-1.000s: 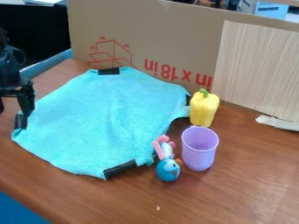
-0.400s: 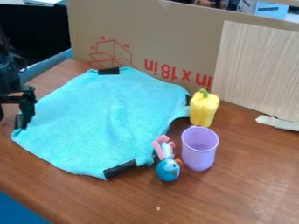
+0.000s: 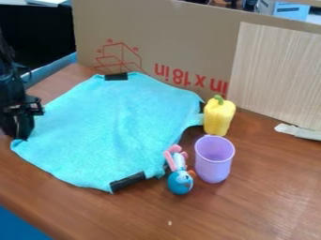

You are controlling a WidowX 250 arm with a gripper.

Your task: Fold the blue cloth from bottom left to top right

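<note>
Black arm (image 3: 7,77), thin dark cable (image 3: 26,71) looping off side; blocky black gripper (image 3: 19,132), pale glints.

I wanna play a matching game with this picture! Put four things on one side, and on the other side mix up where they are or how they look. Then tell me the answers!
Things:
1. Blue cloth
2. Yellow pepper
3. Purple cup
4. Black gripper

Where or how:
A. Standing with its open end up, beside the little blue toy
B. At the left corner of the cloth
C. Has a green stem on top
D. Spread out, not folded over

Right pairs: 1-D, 2-C, 3-A, 4-B
</note>
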